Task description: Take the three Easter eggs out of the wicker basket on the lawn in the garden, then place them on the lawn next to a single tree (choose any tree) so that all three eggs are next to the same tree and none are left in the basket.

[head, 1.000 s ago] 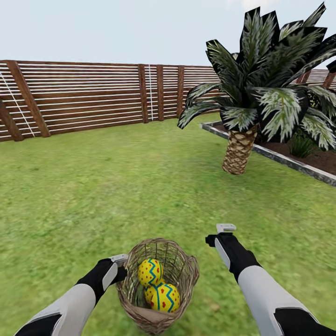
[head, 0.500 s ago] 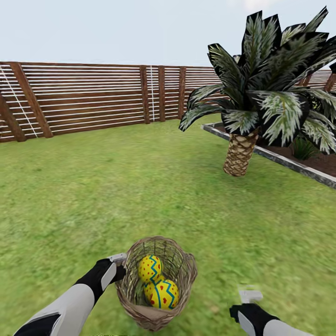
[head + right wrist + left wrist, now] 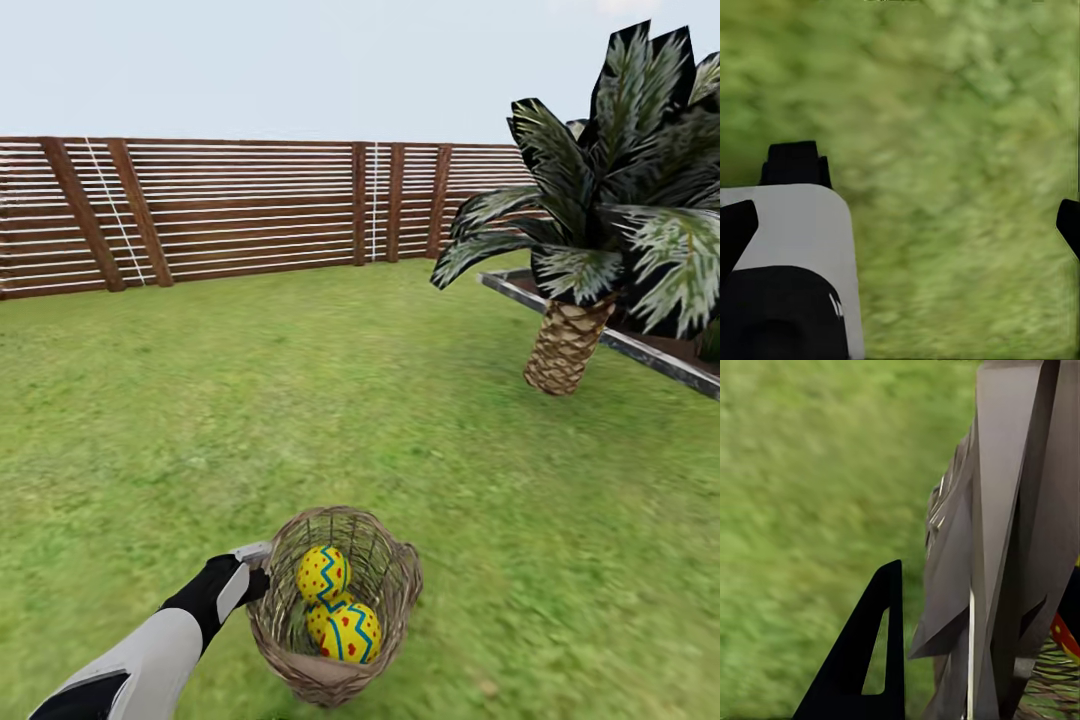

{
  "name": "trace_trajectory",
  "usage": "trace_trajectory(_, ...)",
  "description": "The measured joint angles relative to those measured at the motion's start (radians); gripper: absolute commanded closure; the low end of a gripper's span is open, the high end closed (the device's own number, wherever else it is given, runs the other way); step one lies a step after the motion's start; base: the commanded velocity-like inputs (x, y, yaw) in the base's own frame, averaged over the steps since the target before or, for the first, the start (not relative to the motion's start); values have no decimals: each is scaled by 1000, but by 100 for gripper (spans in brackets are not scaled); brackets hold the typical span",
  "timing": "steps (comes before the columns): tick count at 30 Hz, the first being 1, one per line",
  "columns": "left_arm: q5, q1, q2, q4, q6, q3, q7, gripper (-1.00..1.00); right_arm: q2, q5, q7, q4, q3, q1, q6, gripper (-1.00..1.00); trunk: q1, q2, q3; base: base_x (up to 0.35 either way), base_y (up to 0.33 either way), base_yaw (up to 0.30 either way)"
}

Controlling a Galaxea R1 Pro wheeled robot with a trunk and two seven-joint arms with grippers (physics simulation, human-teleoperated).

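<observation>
Basket (image 3: 335,605) sits low at the near edge of the head view, held at its rim by the left gripper (image 3: 256,556), fingers clamped on the wicker. Inside lie the eggs (image 3: 340,610), yellow with blue zigzags. The right gripper (image 3: 900,225) hangs over grass, fingers spread wide. Lawn (image 3: 300,400) stretches beyond. Farther right stands a palm (image 3: 565,345); the fence (image 3: 230,215) closes the back.

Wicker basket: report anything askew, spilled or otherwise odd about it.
The wicker basket is tilted toward the camera rather than upright, with the left gripper at its rim. The Easter eggs are inside; two show clearly, none spilled on the lawn.
</observation>
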Motion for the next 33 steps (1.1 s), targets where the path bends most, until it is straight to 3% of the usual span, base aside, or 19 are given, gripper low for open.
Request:
trace_trajectory(7,0,0,0,0,0,1,0,100,0,-1,0,-2,-1,1,-31,-100,-27,49,22,0,0,300)
trace_trajectory(33,-1,0,2,0,0,1,0,100,17,4,8,1,1,2,-31,-100,-127,231,100,0,0,261)
